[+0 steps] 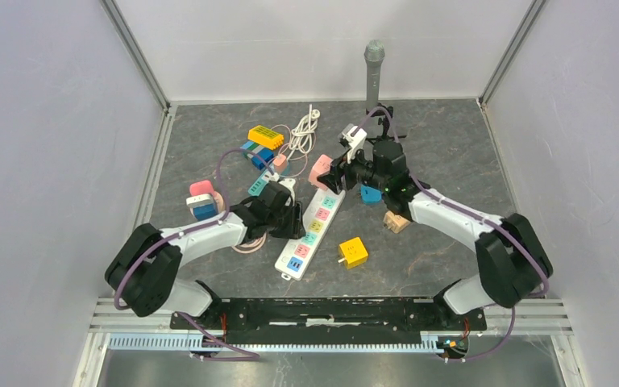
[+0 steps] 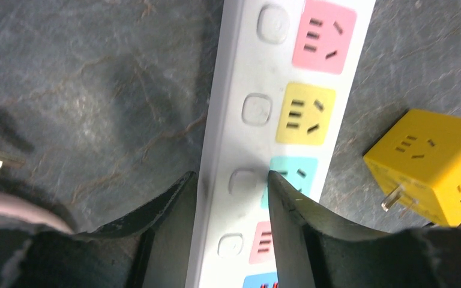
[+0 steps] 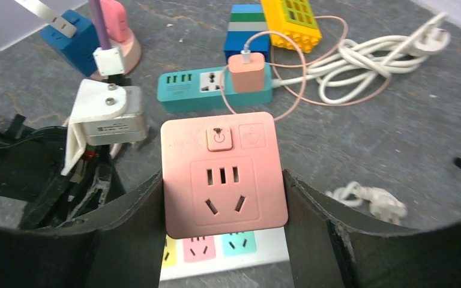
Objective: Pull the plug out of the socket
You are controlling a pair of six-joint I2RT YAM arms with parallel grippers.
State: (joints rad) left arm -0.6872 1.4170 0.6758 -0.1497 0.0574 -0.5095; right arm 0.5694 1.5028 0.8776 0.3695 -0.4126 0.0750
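Floored with a dark grey stone-patterned tabletop (image 1: 451, 161), veined in lighter streaks. Closed in by a plain pale lilac-grey left wall panel (image 1: 48, 121), a whiter back wall panel (image 1: 290, 40) and a pale lilac-grey right wall panel (image 1: 580, 105), joined at the rear corners by slanting silver metal posts (image 1: 141, 56). Edged at the near side with a slotted silver metal rail (image 1: 306, 343). Lit evenly and softly, with faint shadows only.

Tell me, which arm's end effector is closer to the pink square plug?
Right. The right end effector grips the pink square plug between its fingers; the left end effector sits at the white power strip nearer the bases, apart from the plug.
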